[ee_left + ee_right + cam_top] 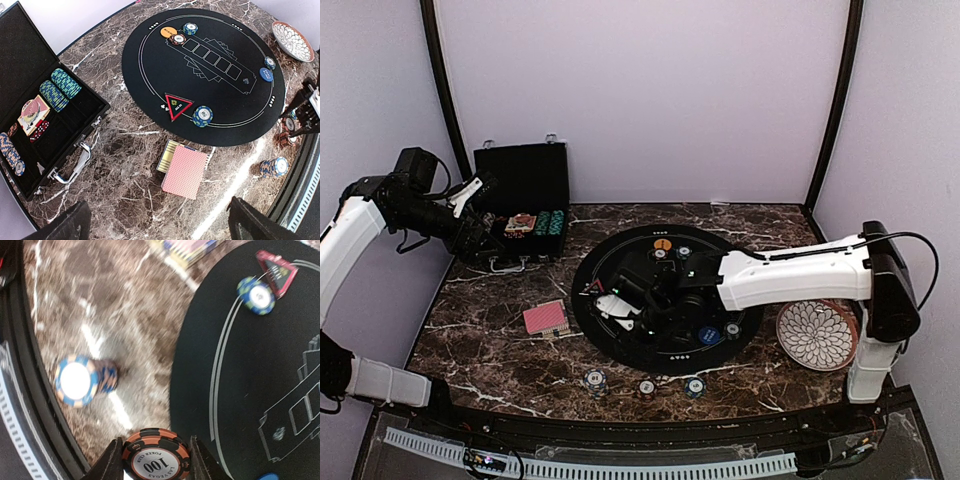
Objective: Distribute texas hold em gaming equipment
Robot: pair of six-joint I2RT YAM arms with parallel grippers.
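My right gripper [156,462] is shut on a small stack of orange-and-black "100" poker chips [156,454], held low over the left rim of the round black mat [720,345]; from above, the gripper [607,303] hides the stack. A blue-striped chip stack [80,381] stands on the marble near the front edge. A blue-green chip [256,295] lies beside the red-edged triangle marker [275,271]. The red-backed card deck [185,172] lies left of the mat. My left gripper [160,227] hangs open and empty high above the deck, near the case.
The open black case [40,115] at back left holds teal chips [60,89], cards and more chips. An orange disc [169,32] and a blue disc [266,74] lie on the mat. Two more chip stacks [646,387] [694,386] stand near the front edge. The white patterned plate [817,335] is right.
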